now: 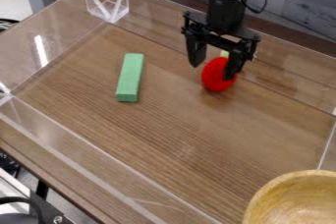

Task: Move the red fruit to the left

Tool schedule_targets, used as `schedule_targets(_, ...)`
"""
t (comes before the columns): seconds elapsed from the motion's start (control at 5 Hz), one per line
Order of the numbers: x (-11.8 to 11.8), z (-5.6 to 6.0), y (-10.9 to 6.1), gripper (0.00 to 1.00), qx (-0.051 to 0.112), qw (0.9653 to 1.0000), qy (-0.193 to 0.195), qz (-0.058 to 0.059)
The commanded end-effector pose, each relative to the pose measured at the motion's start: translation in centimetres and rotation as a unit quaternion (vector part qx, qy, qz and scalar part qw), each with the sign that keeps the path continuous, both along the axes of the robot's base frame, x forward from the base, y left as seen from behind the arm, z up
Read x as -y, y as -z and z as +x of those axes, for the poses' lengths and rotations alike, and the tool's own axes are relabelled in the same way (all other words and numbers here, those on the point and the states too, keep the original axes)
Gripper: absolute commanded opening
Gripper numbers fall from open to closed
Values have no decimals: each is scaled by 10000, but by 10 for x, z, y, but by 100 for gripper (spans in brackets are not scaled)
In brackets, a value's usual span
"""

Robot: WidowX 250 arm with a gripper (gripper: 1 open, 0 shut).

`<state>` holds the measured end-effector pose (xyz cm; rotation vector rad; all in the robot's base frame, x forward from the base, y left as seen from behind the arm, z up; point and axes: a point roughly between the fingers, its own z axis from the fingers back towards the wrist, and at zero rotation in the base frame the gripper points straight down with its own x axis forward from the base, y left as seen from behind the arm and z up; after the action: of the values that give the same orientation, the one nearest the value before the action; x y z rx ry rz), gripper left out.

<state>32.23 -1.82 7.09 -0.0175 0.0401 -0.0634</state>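
We are holding our gripper (218, 63) wide open over the red strawberry (218, 76), one finger reaching down on either side of it. The strawberry is lying on the wooden table (171, 149), right of the green block (130, 78) (a long, slim one), its leafy top mostly hidden behind our gripper. A yellow bowl (297, 203) is sitting at the near right corner, well apart from the fruit.
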Motion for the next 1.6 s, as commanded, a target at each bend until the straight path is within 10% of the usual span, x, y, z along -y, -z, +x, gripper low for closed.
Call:
schedule_targets(0.0, 5, 10, -6, 100, 194, 9995, 257, -31)
schedule_targets(1.0, 13, 4, 15, 100, 633, 9904, 1190, -302)
schedule_targets(1.4, 6, 6, 7, 100, 788, 9936, 725, -354)
